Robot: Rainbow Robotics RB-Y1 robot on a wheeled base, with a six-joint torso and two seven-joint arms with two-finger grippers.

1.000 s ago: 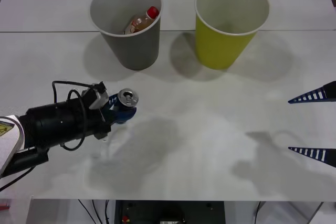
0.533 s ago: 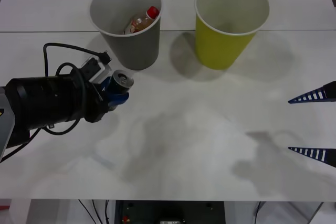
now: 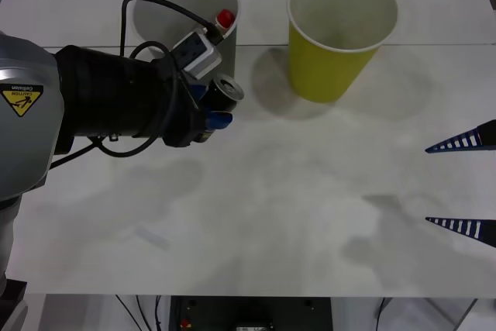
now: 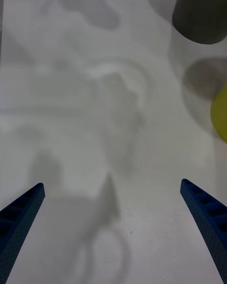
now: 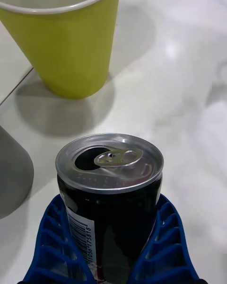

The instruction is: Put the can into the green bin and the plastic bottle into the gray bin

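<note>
My left gripper (image 3: 215, 108) is shut on the can (image 3: 225, 91), holding it upright in the air in front of the gray bin (image 3: 149, 10). The can (image 5: 109, 194) has a silver pull-tab top and a dark body between the blue fingers (image 5: 163, 244). A red-capped plastic bottle (image 3: 225, 18) lies inside the gray bin, mostly hidden by my arm. The green bin (image 3: 339, 30) stands empty to the right of the gray one, seen also as the green bin (image 5: 64, 35). My right gripper (image 3: 465, 184) waits open at the table's right edge.
The gray bin's wall (image 4: 201, 12) and a sliver of the green bin (image 4: 220, 113) show far ahead of my open right gripper (image 4: 113, 227). White tabletop (image 3: 294, 215) lies bare between the arms. A seam in the table (image 3: 434, 44) runs behind the bins.
My left arm has lifted the can off the table and carried it up and to the right, toward the bins. The right gripper has not moved.
</note>
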